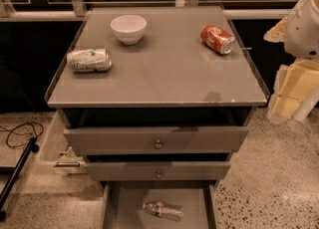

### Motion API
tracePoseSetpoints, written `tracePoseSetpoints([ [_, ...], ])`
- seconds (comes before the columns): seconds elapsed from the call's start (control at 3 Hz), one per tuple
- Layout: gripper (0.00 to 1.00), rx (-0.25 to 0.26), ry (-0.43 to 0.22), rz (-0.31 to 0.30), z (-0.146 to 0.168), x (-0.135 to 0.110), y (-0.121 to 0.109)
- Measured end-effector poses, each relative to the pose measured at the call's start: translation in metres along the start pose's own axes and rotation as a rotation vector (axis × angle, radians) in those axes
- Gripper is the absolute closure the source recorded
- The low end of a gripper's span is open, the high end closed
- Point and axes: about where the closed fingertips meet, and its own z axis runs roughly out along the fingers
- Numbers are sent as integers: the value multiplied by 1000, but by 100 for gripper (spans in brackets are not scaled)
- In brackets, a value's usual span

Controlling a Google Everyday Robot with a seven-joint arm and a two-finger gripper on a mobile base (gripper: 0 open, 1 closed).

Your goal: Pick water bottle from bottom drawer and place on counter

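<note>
The water bottle (162,209), clear with a red-and-white label, lies on its side on the floor of the bottom drawer (124,205). The drawer is pulled open at the bottom of the view. The grey glossy counter (164,78) is above it. My arm, white and pale yellow, hangs at the right edge. My gripper (286,104) is beside the counter's right front corner. It is well above and to the right of the bottle and touches nothing.
On the counter are a white bowl (128,28), a crushed silver-green can (88,59) and a red soda can (217,39). Two upper drawers (157,141) with round knobs stand slightly open. A black cable and stand (17,146) are on the floor at left.
</note>
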Motion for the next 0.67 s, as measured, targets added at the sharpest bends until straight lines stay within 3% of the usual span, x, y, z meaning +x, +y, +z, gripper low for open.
tracePoseSetpoints([
  [0.67, 0, 4, -21, -7, 0, 1, -3],
])
